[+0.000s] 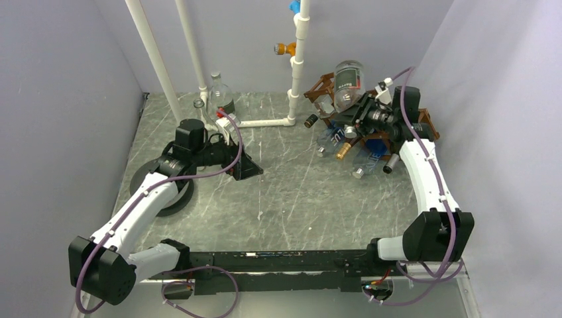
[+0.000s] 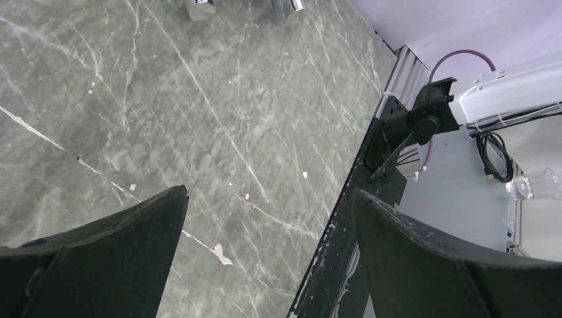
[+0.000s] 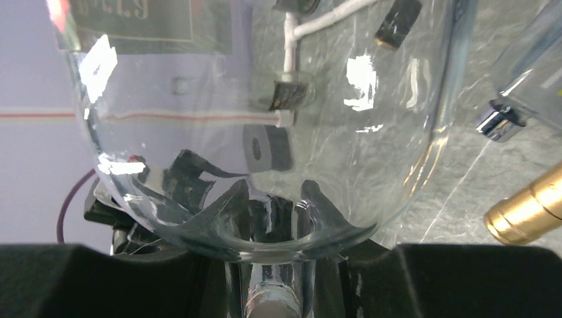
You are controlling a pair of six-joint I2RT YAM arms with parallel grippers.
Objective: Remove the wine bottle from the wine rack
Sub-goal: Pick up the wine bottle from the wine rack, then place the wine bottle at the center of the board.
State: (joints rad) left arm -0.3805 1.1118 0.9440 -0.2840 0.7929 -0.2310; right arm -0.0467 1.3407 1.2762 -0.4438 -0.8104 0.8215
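The wine bottle (image 1: 348, 83) is clear glass with a dark label. It is tilted up over the top of the brown wooden wine rack (image 1: 321, 90) at the back right. My right gripper (image 1: 366, 110) is shut on its neck. In the right wrist view the bottle (image 3: 265, 99) fills the frame, with its neck between the fingers of the right gripper (image 3: 272, 271). My left gripper (image 1: 246, 165) is open and empty over the table's middle left. In the left wrist view the left gripper (image 2: 268, 192) has only marble between its fingers.
Other bottles lie in the rack: black cap (image 1: 310, 121), gold cap (image 1: 342, 151), silver caps (image 1: 358, 173). White pipes (image 1: 298, 59) stand at the back. A glass bottle (image 1: 222, 94) stands back left. A black disc (image 1: 162, 189) lies under the left arm. Walls close both sides.
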